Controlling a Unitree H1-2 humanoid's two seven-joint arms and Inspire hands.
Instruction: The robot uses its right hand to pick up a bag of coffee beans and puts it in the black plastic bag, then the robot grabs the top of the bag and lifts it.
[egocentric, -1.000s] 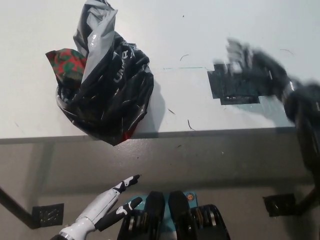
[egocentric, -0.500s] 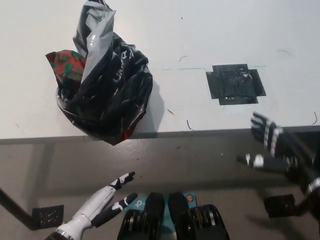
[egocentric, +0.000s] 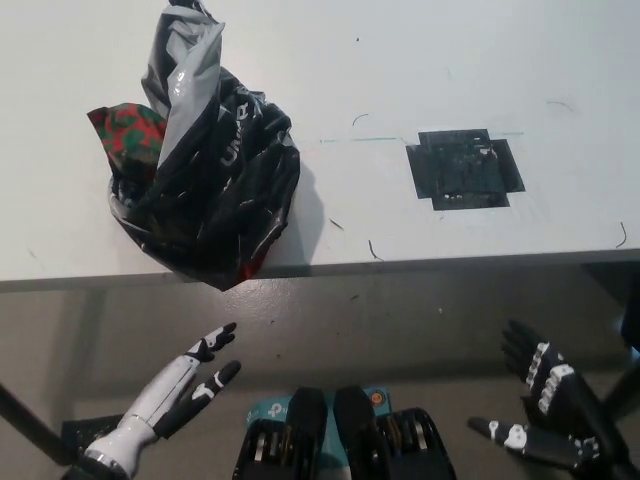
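Observation:
A crumpled black plastic bag (egocentric: 215, 175) stands on the white table (egocentric: 420, 90) at its left front edge, its lower corner hanging slightly past the edge. A red-and-green patterned coffee bean bag (egocentric: 125, 125) shows through the bag's opening on the left side. My black right hand (egocentric: 545, 405) hangs open below the table edge at the lower right, holding nothing. At the lower left, also below the table, my white left hand (egocentric: 185, 385) rests open.
A black tape square (egocentric: 465, 168) is stuck on the table right of centre. A thin green line runs from it toward the bag. A few dark scuffs mark the tabletop. Grey floor lies below the table's front edge.
My right hand has dropped from over the black tape square down past the table edge to the lower right. The left hand moved slightly. The view shifted a little.

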